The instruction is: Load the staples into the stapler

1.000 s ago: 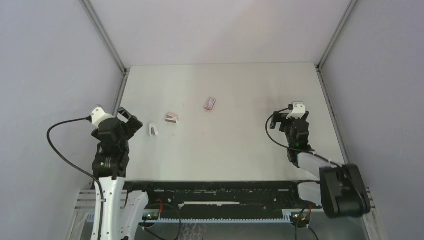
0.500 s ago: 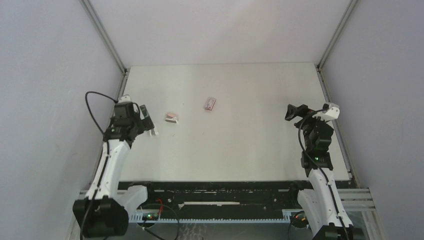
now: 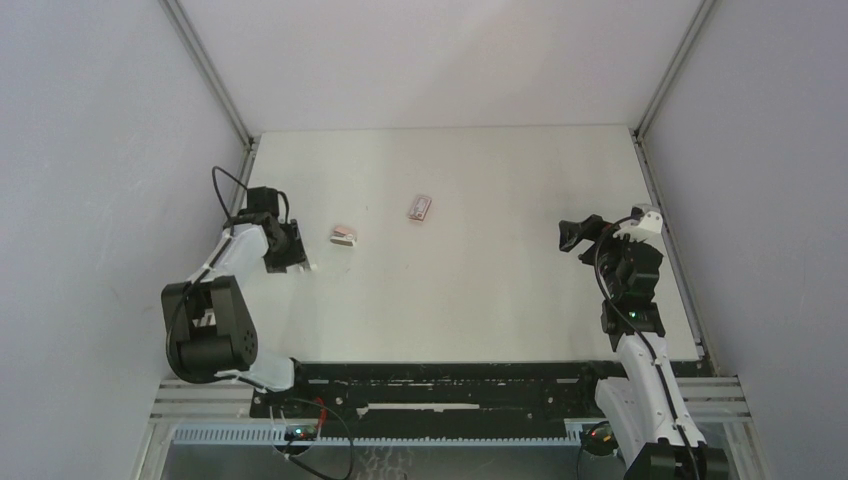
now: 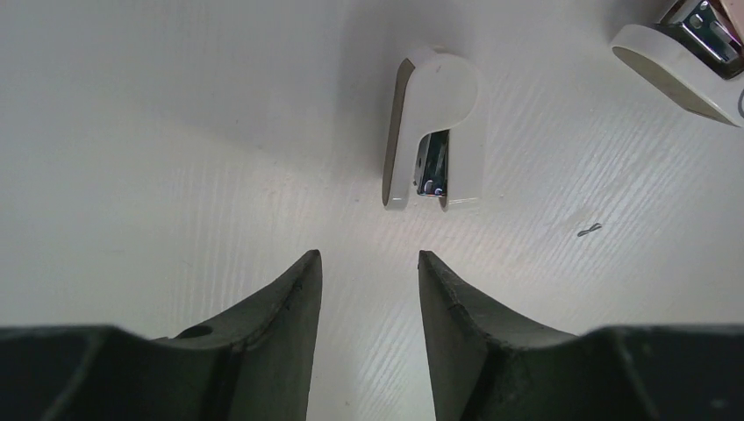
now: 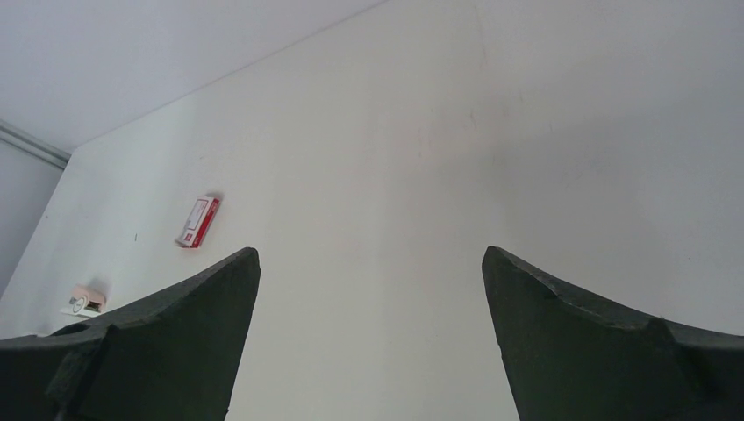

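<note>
Left fingers (image 4: pixel 303 289) half-open, empty, just short of stapler (image 4: pixel 437 101); closing here risked knocking it aside. Right fingers (image 5: pixel 202 307) wide, empty.

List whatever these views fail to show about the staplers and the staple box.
Top view: the left gripper covers nearly all of the white stapler.
Left wrist view: the frame's top right corner cuts off the second stapler.
Left wrist view: shadow hides whether the white stapler's magazine is loaded.
Top and right wrist views: the staple box is too small to show its tray.
</note>
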`<state>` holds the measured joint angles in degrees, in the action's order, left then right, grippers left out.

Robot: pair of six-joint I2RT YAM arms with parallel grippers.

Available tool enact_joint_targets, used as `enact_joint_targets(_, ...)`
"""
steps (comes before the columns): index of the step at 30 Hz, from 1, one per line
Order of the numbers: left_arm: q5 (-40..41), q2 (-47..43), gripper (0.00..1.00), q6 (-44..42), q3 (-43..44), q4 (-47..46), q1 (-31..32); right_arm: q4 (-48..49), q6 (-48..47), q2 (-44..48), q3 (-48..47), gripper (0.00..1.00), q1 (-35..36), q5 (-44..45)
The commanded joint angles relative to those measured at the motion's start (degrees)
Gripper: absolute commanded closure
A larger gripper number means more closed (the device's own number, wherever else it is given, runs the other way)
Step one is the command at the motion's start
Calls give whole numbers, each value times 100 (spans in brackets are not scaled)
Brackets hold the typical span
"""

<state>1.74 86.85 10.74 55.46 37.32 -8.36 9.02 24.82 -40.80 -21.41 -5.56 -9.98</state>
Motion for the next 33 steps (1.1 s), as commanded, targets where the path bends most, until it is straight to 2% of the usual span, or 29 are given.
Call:
enact_joint_targets(1, -354, 52, 51, -116, 373, -52, -86, 136, -65, -15, -82, 4, 43, 48)
enact_joint_targets(6, -464, 317, 51, -145, 476, -35, -78, 119, -64, -33, -81, 4, 41, 97)
enact_joint_targets(10, -325, 514, 60, -160, 565, 23, -81, 101, -51, -7, -83, 4, 39, 112)
enact_joint_targets(19, -235, 719, 61, -138, 725, 21, -79, 65, -63, 5, -83, 4, 46, 176)
enact_joint_targets(23, -206, 838, 66, -151, 789, 44, -71, 48, -74, 19, -84, 4, 41, 214)
enact_joint_targets(33, -77, 889, 66, -169, 754, -13, -48, 43, -53, 20, -82, 4, 61, 232)
